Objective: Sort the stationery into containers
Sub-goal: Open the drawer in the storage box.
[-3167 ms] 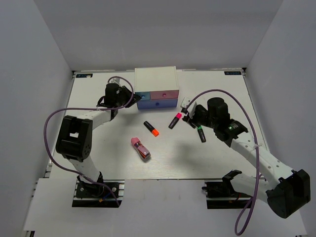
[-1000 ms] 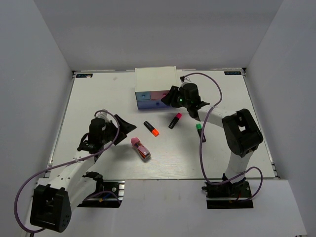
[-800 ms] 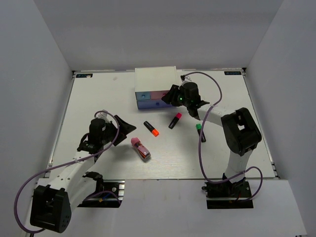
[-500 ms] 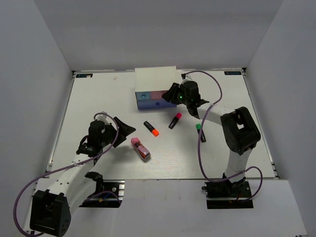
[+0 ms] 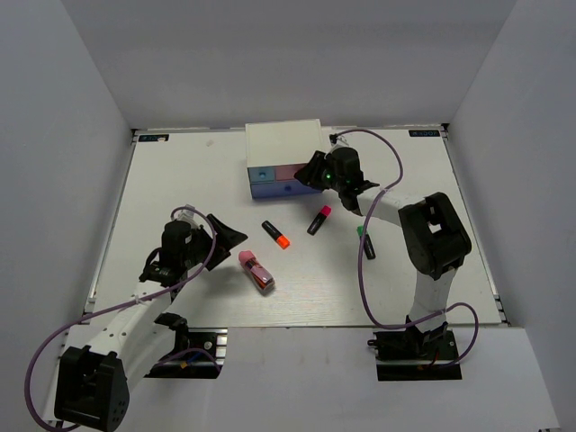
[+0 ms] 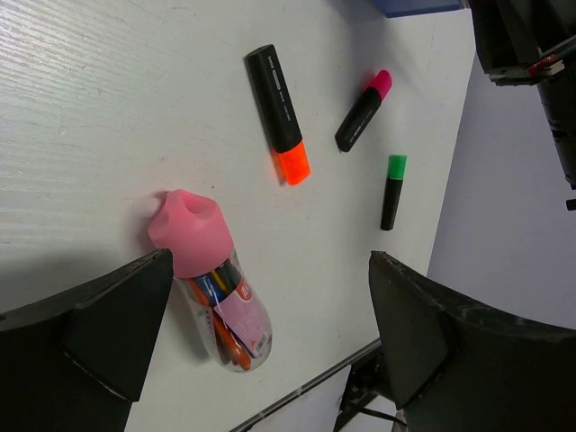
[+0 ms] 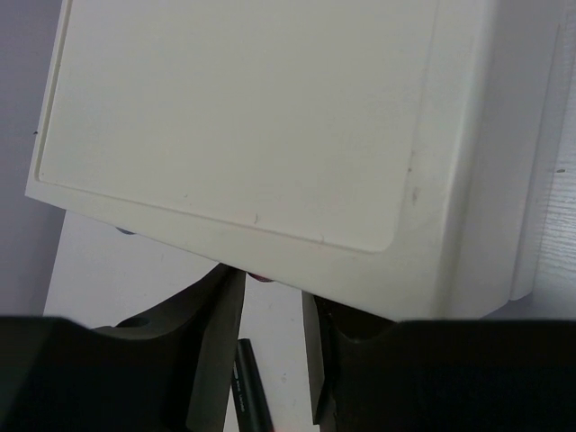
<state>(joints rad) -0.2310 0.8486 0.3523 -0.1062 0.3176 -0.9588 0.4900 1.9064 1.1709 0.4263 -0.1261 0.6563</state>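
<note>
The white cabinet [image 5: 283, 142] holds a blue drawer [image 5: 262, 173], a pink drawer [image 5: 293, 171] and a wider blue-purple one [image 5: 281, 189]. My right gripper [image 5: 309, 173] is at the pink drawer's front. In the right wrist view its jaws [image 7: 273, 288] stand narrowly apart, with a small pink knob [image 7: 261, 277] between the tips under the cabinet [image 7: 252, 117]. Orange-capped [image 5: 275, 234], pink-capped [image 5: 319, 220] and green-capped [image 5: 365, 241] markers lie on the table. My left gripper [image 5: 229, 236] is wide open and empty above the pink-capped translucent piece [image 6: 211, 301].
The left wrist view also shows the orange marker [image 6: 279, 112], pink marker [image 6: 364, 110] and green marker [image 6: 392, 191] spread across the white table [image 5: 180, 180]. The right arm's purple cable [image 5: 378, 144] loops to the right of the cabinet. Grey walls close in three sides.
The right arm came from beside the markers to the pink drawer, and its jaws have narrowed round the knob. The left arm pulled back from the cabinet to beside the translucent piece.
</note>
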